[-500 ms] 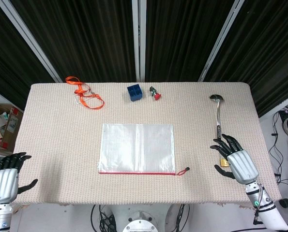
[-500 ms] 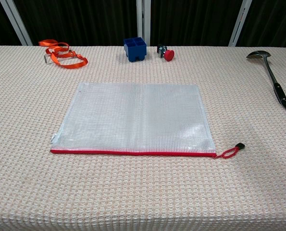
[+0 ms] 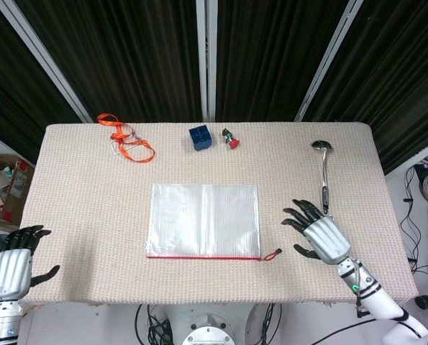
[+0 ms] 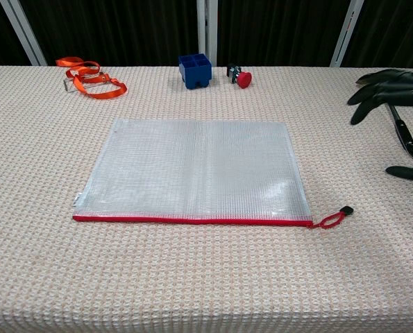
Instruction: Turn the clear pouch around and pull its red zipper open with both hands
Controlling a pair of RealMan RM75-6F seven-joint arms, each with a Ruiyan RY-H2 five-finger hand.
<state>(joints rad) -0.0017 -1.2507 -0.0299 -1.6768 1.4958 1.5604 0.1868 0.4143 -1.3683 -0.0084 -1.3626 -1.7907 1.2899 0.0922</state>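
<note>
The right hand (image 3: pixel 320 237), fingers spread and holding nothing, has slid inward along the table (image 3: pixel 84 187) over the last half second, leaving the spot beside the ladle's (image 3: pixel 323 172) handle and closing on the clear pouch (image 3: pixel 203 219). It now hovers just off the pouch's right edge, with the ladle behind and outboard of it; in the chest view its dark fingertips (image 4: pixel 373 87) have come into frame at the right, where none showed before. The left hand (image 3: pixel 11 269), also spread and empty, has barely shifted at the near left corner of the table, well apart from the pouch.

The move reads as the opening reach: the pouch has not been touched or turned, so the whole task appears to lie ahead.

The pouch lies flat, a translucent grid-textured sleeve, inboard of the right hand and between the two hands. Its red zipper (image 3: pixel 203 256) runs along the near edge, fully closed, ending in a red pull cord (image 3: pixel 272 254) with a small dark tab that trails just in front of the right hand's fingers, near but not touching.

Far beyond the hands along the table's back edge sit an orange strap (image 3: pixel 125 141), a blue block (image 3: pixel 200 137) and a small red-capped piece (image 3: pixel 231 139).
</note>
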